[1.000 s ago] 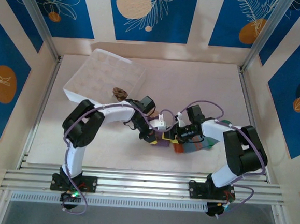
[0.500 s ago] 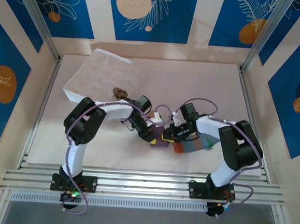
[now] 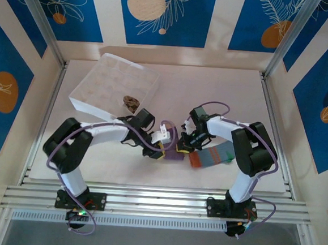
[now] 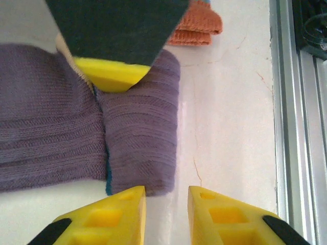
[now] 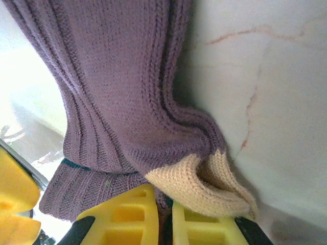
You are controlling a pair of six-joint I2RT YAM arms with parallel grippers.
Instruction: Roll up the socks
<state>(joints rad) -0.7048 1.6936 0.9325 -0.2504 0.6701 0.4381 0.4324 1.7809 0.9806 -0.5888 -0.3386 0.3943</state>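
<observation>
The purple sock [image 3: 176, 153] is lying low in the middle of the top view, on the table [image 3: 239, 106], between the two claws. In the right wrist view its purple knit beside the tan patch [image 5: 204, 184] is being pinched by the right gripper [image 5: 164, 204], whose jaws are pressed together on the fabric at the bottom edge of the frame. The left gripper [image 4: 166, 206] is being held at the bottom of the left wrist view with its jaws a little apart. Bare table is being seen in the gap, so nothing is being gripped there, and the folded end of the sock is lying just beside one finger.

The rolling is judged to be only at its beginning. Since the fold is not being clamped on the left side, it may be pulled open when the knit is drawn. The pinch is being made on a thin edge of knit, so the fabric may slip out. The whole sock may also be dragged over the smooth table instead of being rolled. The blue-grey sock [image 3: 213, 157] is lying just beside it, toward the right of the top view, and its orange cuff [image 4: 196, 23] may be caught. The brown sock [image 3: 131, 102], inside the white box [image 3: 98, 86] at the upper left, is well apart.
</observation>
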